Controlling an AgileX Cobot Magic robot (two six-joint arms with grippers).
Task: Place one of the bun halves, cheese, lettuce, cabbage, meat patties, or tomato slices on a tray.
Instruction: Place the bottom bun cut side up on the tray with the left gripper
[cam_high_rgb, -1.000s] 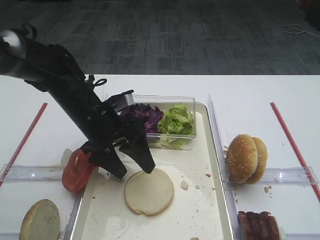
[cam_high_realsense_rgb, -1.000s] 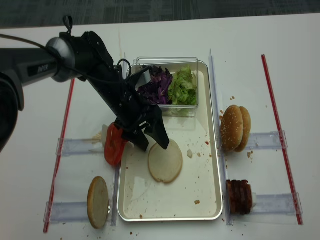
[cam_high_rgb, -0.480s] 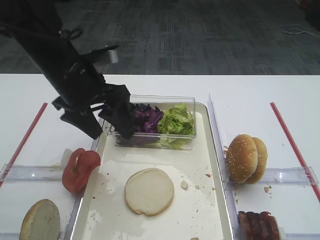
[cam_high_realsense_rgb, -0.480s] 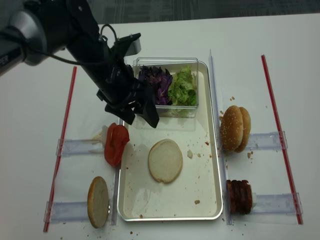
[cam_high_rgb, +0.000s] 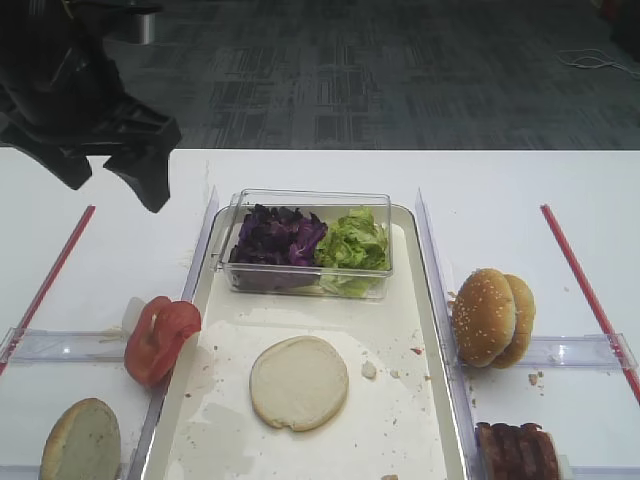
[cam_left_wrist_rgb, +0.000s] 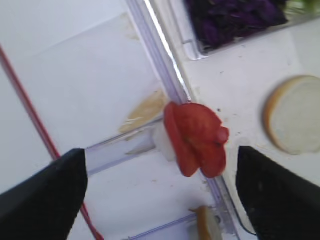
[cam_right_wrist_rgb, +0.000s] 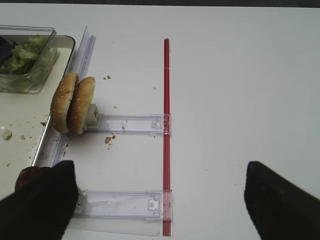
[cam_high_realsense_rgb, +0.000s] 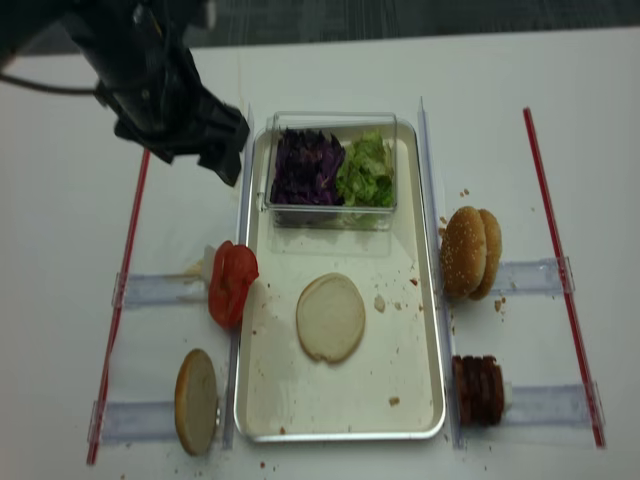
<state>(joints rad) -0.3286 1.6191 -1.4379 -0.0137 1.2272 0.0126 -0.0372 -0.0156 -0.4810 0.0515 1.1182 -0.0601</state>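
A flat pale bun half (cam_high_rgb: 298, 382) (cam_high_realsense_rgb: 330, 317) lies on the cream tray (cam_high_rgb: 400, 300) (cam_high_realsense_rgb: 405, 350). My left gripper (cam_high_rgb: 113, 185) (cam_high_realsense_rgb: 195, 160) hangs open and empty, high over the table's back left, well away from the bun. In the left wrist view its fingers (cam_left_wrist_rgb: 45, 200) frame the red tomato slices (cam_left_wrist_rgb: 197, 140) (cam_high_rgb: 158, 338) standing beside the tray's left rim. Purple cabbage (cam_high_rgb: 275, 235) and green lettuce (cam_high_rgb: 352, 243) fill a clear box. Meat patties (cam_high_rgb: 515, 450) stand at the front right. My right gripper (cam_right_wrist_rgb: 157, 167) is open over bare table. Cheese is out of view.
Sesame-seeded bun halves (cam_high_rgb: 492, 317) (cam_right_wrist_rgb: 72, 104) stand on edge right of the tray. Another bun half (cam_high_rgb: 80, 440) stands at the front left. Clear plastic rails (cam_right_wrist_rgb: 127, 123) and red strips (cam_right_wrist_rgb: 166, 125) (cam_high_rgb: 45, 275) lie on the white table.
My left gripper has lifted off from beside the flat bun half and swung up and back to the left, still open. The bun half stays on the tray.
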